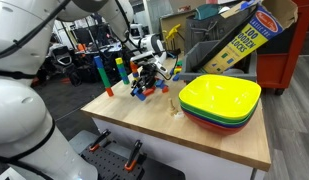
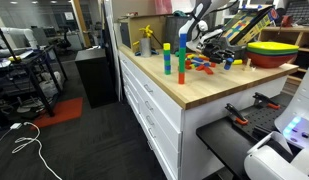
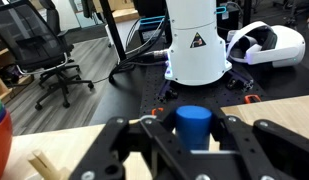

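While it hung over the block pile [image 1: 144, 88], the claw [image 3: 192, 140] was clamped on a blue cylinder [image 3: 193, 120], held upright between its fingers just above the table [image 1: 224, 140]. The wrist view and the second exterior view showed that grip clearly; in the first exterior view the cylinder was lost against the claw and pile. Behind the bowls [image 1: 219, 100] a tilted box [image 1: 249, 35] bore black lettering on yellow, of which "LOCKS" could be read. The wrist view alone showed a white base [image 3: 194, 45] marked with a black warning triangle, and a chair [image 3: 44, 50] on the floor. A tower [image 2: 167, 58] of green and blue blocks stood near the pile. The bowls sat nested in one stack, a yellow-green one on top and a red one beneath it
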`<state>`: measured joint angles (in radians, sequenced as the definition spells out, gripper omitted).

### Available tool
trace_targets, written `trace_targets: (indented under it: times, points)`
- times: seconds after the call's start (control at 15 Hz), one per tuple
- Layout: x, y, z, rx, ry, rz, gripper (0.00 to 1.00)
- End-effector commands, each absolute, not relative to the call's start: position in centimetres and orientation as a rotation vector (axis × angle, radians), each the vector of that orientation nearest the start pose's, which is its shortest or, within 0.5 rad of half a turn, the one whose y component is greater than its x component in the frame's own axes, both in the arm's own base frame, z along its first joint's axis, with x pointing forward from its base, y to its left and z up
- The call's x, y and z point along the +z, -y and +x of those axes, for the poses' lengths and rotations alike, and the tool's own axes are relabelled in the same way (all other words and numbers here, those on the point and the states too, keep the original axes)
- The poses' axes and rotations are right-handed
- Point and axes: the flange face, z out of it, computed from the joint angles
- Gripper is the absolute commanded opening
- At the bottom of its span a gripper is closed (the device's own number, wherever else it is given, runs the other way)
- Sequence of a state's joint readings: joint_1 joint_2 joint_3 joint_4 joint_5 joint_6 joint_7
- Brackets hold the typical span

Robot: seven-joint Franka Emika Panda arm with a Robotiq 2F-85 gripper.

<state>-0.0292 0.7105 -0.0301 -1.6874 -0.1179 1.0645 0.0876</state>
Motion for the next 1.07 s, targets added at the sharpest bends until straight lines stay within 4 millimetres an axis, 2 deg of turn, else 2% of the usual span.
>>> trace_targets:
  times: [0.0,0.33,0.8,0.87,1.0]
  points:
    - [18.49,5.72,50.8,2.043,-0.228,-2.501,0.09]
    - [17.9,6.55,50.52,2.055,-0.253,-2.438,0.09]
    - [17.55,6.57,50.07,2.099,-0.23,-2.373,0.09]
    - [17.54,6.56,50.02,2.106,-0.231,-2.366,0.53]
    - [17.69,6.55,49.99,2.11,-0.23,-2.357,0.67]
